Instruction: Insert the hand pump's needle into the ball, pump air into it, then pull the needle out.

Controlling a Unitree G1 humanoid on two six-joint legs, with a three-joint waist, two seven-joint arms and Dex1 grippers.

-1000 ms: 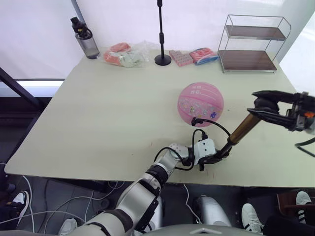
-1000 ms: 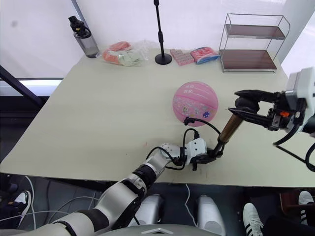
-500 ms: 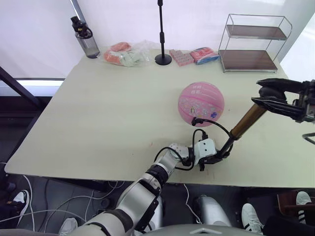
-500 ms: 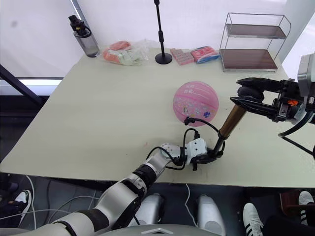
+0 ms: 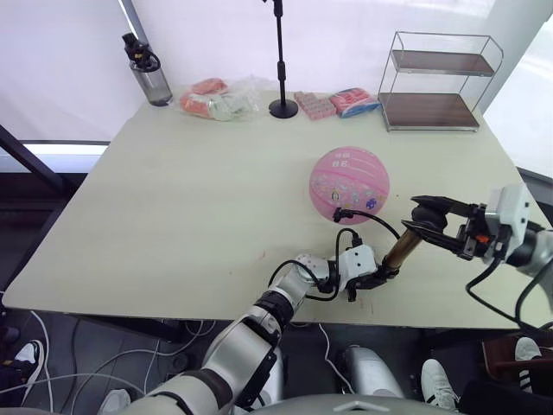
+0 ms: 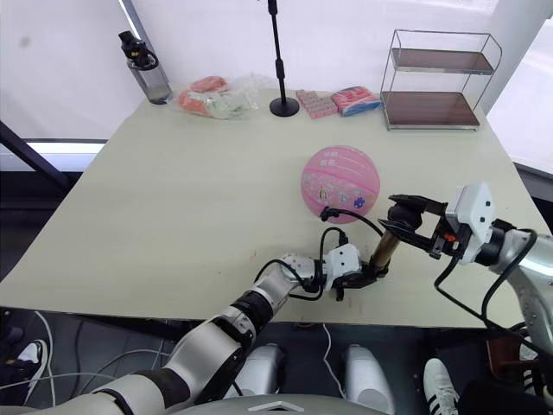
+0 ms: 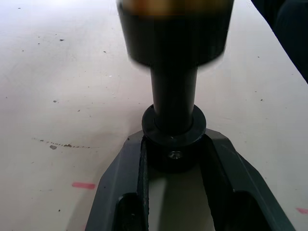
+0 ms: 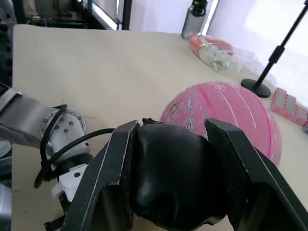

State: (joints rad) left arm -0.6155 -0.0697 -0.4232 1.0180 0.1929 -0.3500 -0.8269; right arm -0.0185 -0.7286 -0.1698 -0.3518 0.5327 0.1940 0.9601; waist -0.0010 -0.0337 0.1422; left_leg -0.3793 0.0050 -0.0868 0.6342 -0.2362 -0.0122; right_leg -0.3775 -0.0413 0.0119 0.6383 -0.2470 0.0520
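Note:
The pink ball [image 5: 349, 183] rests on the table right of centre. The hand pump [image 5: 400, 249] leans tilted near the front edge, its bronze tube showing short. My left gripper [image 5: 373, 277] is shut on the pump's black base cap [image 7: 174, 154], pressing it to the table. My right gripper [image 5: 429, 225] is shut on the black T-handle [image 8: 173, 178] at the pump's upper end. The thin black hose [image 5: 371, 219] arcs from the base to a black fitting [image 5: 338, 213] against the ball's near side. The needle's pin is hidden there.
A grey bottle [image 5: 147, 73], snack bags [image 5: 216, 95], a black stand [image 5: 282, 104], packets [image 5: 341, 101] and a wire shelf [image 5: 436, 82] line the table's far side. The table's front edge [image 5: 259, 316] runs just below the left gripper.
My right gripper rose slightly with the handle, then pushed it down towards the pump's base, so less bronze tube shows. The left gripper and ball kept their places. The camera shifted a little.

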